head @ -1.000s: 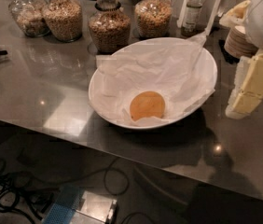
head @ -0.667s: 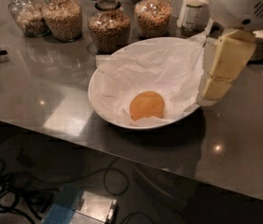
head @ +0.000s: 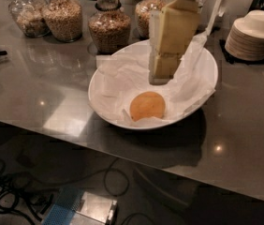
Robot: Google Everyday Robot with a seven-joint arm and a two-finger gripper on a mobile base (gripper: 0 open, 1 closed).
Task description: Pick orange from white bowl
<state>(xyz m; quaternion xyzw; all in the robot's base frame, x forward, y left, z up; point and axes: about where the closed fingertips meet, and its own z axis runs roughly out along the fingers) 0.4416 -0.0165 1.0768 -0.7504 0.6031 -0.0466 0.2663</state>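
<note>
Grey, glossy surface (head: 244, 125) fills most of the view, with a dark floor and loose cables (head: 10, 191) below its near edge. At its centre sits the white bowl (head: 94, 95), wide and shallow, lined with crumpled white paper (head: 122, 74).

The orange (head: 147, 105) lies in the bowl's near part, toward 6 o'clock from the bowl's middle, resting on the paper. The pincer (head: 161, 78) hangs over the bowl's inside, coming down from 12 o'clock, its cream-coloured tip pointing downward. The orange is well below that tip, toward 7 o'clock from it, and a thin strip of paper seems to show between them, so they appear to be apart. Whether the pincer is open or closed cannot be told from this angle.

The fruit looks nearly round, perhaps a touch wider from 9 to 3 o'clock. Its stem dimple cannot be made out, so which way it faces is unclear.

Grain-filled glass jars (head: 108, 32) stand behind the bowl at 11 o'clock, and a stack of small bowls (head: 253, 34) sits at 2 o'clock.
</note>
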